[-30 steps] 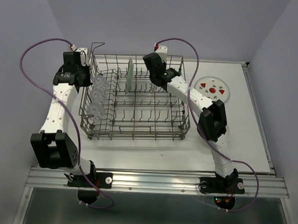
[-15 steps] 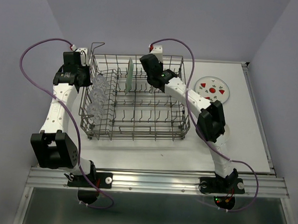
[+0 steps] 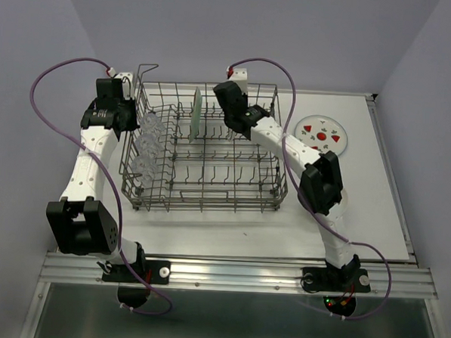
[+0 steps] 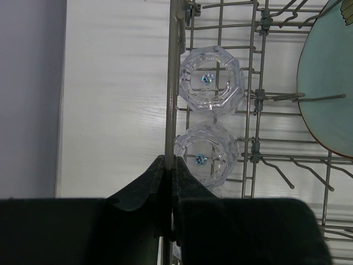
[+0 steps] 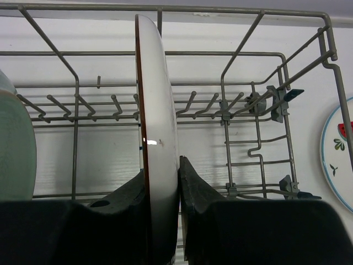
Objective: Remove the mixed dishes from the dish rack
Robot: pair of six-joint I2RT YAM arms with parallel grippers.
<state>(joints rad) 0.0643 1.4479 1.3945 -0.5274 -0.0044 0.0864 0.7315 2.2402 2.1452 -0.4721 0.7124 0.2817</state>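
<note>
The grey wire dish rack (image 3: 201, 207) stands mid-table. A pale green plate (image 3: 196, 114) stands on edge between its tines, and it also shows in the right wrist view (image 5: 14, 149). Clear glasses (image 3: 146, 146) sit along the rack's left side, two of them in the left wrist view (image 4: 211, 83). My left gripper (image 4: 169, 163) is shut on the rack's left top wire (image 4: 175, 83). My right gripper (image 5: 162, 171) is shut on a white plate (image 5: 160, 110) standing on edge at the rack's back. In the top view my right gripper (image 3: 229, 101) hides that plate.
A white plate with red shapes (image 3: 323, 133) lies flat on the table to the right of the rack; its edge shows in the right wrist view (image 5: 339, 152). Upright tines and raised wire sides (image 5: 220, 53) surround the held plate. Walls close in at the back and the sides.
My right gripper shifted a little to the left over the rack's back. The left arm and the rack have not moved.
</note>
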